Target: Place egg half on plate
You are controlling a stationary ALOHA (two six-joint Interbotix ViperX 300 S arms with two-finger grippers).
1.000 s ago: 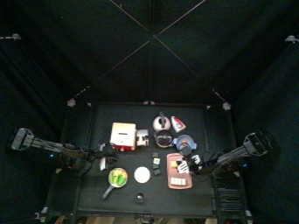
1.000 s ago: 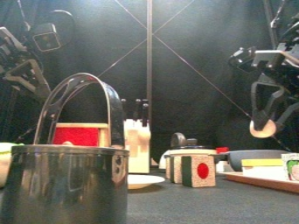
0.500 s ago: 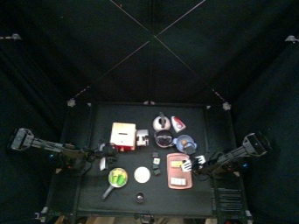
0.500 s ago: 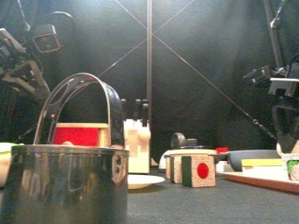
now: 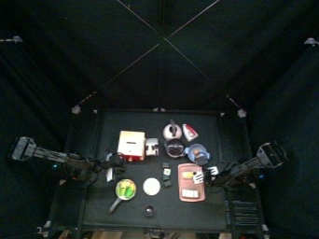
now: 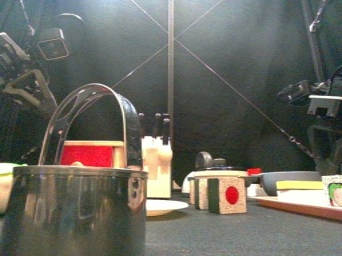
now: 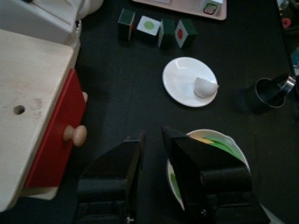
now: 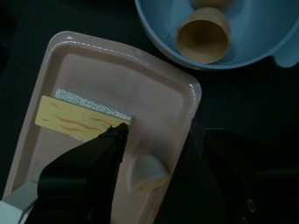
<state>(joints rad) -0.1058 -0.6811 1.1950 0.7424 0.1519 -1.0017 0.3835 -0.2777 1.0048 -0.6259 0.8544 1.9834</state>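
In the left wrist view a pale rounded egg half (image 7: 205,85) lies on the small white plate (image 7: 184,79). The plate (image 5: 152,187) sits near the table's front middle. My left gripper (image 7: 155,136) rests short of it, its jaws close together with nothing between them. To the plate's right, my right gripper (image 8: 167,136) hangs open over the pink tray (image 8: 105,79). A peach wedge (image 8: 146,171) lies on the tray between its jaws, beside a yellow slice (image 8: 82,118). The front view shows the right arm (image 6: 325,105) at the right edge.
A steel pot with a bail handle (image 6: 78,205) stands close at the front left. A blue bowl (image 8: 263,39) holding a brown cone (image 8: 205,31) sits beyond the tray. Pictured cubes (image 7: 152,26), a green-rimmed dish (image 7: 222,149) and a wooden box with a red side (image 7: 52,131) surround the plate.
The right arm has swung right and lower in the front view, and its jaws have spread wider. The left arm has not moved.
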